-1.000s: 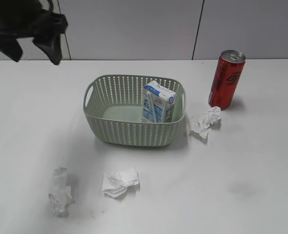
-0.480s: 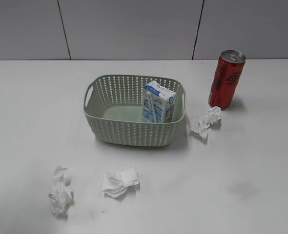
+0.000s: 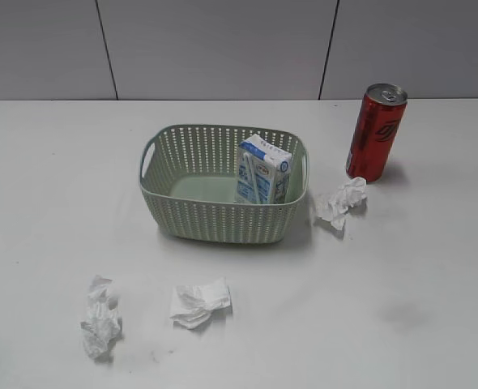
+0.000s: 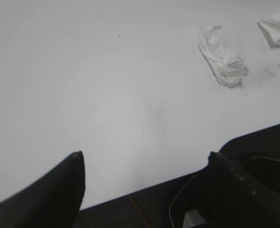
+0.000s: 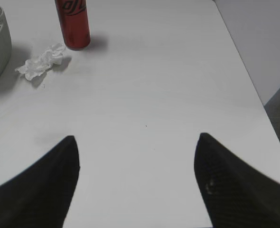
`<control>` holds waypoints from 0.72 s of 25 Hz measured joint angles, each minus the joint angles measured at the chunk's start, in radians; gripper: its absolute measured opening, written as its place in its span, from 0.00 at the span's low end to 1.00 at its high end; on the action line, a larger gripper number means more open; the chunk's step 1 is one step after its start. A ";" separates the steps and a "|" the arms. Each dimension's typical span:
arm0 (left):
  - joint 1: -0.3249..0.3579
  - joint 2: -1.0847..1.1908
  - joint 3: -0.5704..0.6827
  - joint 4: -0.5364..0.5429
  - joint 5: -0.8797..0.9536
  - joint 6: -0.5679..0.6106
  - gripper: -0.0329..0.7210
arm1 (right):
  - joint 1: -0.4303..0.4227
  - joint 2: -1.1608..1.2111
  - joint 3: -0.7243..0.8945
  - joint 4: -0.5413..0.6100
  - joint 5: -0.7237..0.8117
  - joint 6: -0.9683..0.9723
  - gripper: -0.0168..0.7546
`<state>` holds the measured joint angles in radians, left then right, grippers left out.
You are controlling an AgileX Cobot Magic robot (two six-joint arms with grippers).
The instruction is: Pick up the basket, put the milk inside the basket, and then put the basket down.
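All steps appearing done: white-blue brick-shaped milk carton (image 3: pixel 262 170) standing inside sage-green perforated plastic basket (image 3: pixel 223 217), resting on bench (image 3: pixel 401 267); both grippers' fingers (image 4: pixel 73 175) (image 5: pixel 59 161) spread wide, holding nothing.

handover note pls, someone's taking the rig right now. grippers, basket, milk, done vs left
Left gripper: jaws open, empty, over bare table near its edge.
Right gripper: jaws open, empty, over the table right of the red can.
Basket: standing on the table, nothing holding it.
Milk: upright inside the basket, at its right end.
Done: milk in, basket down.
Left: nothing visible.
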<state>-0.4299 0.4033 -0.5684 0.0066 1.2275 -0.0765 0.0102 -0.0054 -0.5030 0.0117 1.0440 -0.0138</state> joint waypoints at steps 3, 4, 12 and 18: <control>0.000 -0.134 0.043 0.000 -0.022 0.039 0.82 | 0.000 0.000 0.000 0.000 0.000 0.000 0.76; 0.000 -0.170 0.050 0.000 -0.035 0.050 0.82 | 0.000 0.000 0.000 0.000 0.000 0.000 0.76; 0.000 -0.242 0.090 -0.001 -0.129 0.136 0.82 | 0.000 0.000 0.000 0.000 0.000 0.000 0.76; 0.000 -0.242 0.090 -0.001 -0.138 0.139 0.79 | 0.000 0.000 0.000 0.000 0.000 0.000 0.76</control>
<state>-0.4299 0.1612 -0.4786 0.0056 1.0900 0.0623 0.0102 -0.0054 -0.5030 0.0117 1.0440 -0.0138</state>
